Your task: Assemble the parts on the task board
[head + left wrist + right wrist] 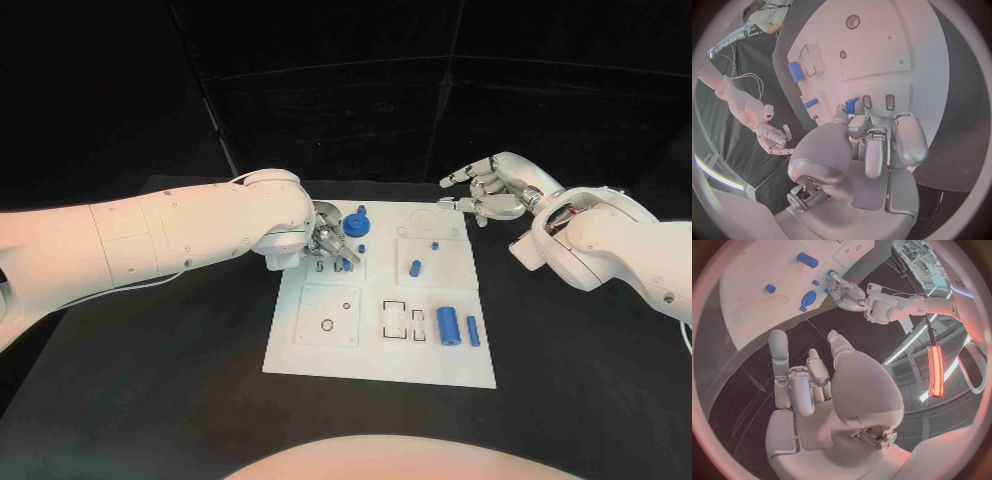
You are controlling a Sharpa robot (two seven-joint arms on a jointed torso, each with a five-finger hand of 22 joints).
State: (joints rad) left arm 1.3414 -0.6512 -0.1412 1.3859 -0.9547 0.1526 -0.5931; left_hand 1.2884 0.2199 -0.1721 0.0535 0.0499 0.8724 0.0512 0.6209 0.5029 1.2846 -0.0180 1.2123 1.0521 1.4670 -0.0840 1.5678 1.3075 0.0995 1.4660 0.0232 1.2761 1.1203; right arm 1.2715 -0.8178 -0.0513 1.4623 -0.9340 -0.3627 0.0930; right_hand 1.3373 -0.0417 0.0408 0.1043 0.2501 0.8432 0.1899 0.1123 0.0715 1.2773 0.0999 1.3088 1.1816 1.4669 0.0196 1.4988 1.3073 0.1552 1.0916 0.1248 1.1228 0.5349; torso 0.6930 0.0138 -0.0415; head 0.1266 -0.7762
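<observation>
Task board [378, 345] lies mid-table, blue parts [457, 326] scattered across it. Left hand [330, 240] down at board's far left corner, fingertips pinching small blue part [851, 105]. Right hand [490, 190] hovers beyond board's far right corner, fingers spread, holding nothing.

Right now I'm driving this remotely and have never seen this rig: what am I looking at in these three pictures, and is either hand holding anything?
A two-armed robot at a black table. One picture looks down from its head; the two round ones come from cameras behind each wrist. The white task board carries small blue parts, such as a cylinder. The left hand is at the board's far left corner, fingers on a small blue part; whether it grips it I cannot tell. The right hand hovers past the far right corner, fingers apart, holding nothing.
</observation>
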